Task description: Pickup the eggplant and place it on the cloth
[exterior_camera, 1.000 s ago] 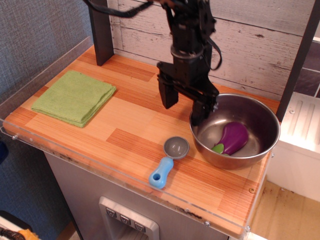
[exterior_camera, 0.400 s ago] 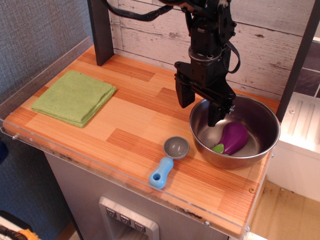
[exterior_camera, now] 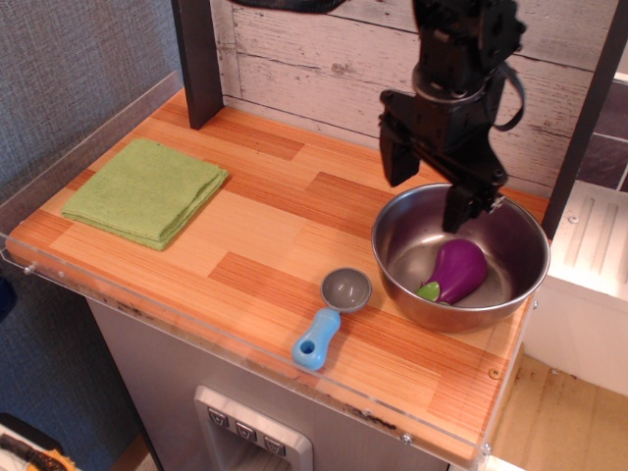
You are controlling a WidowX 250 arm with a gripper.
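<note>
Pincer (exterior_camera: 430, 191) hanging released over the bowl's (exterior_camera: 392, 235) back rim.
We are seeing its two fingers spread wide and gripping nothing; the eggplant (exterior_camera: 455, 271) is lying just below it inside the bowl, stem toward the front. The cloth (exterior_camera: 145, 189) is lying flat far off to its left, and the scoop (exterior_camera: 332, 316) is sitting below-left, beside the bowl.

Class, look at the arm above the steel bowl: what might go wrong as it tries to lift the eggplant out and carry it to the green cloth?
1. The eggplant lies low in the bowl, so the open end effector may strike the rim or wall.
2. Its glossy, rounded skin may slip from the fingers.
3. The cloth is at the far end of the counter, so a loose grip could drop it near the scoop.
</note>
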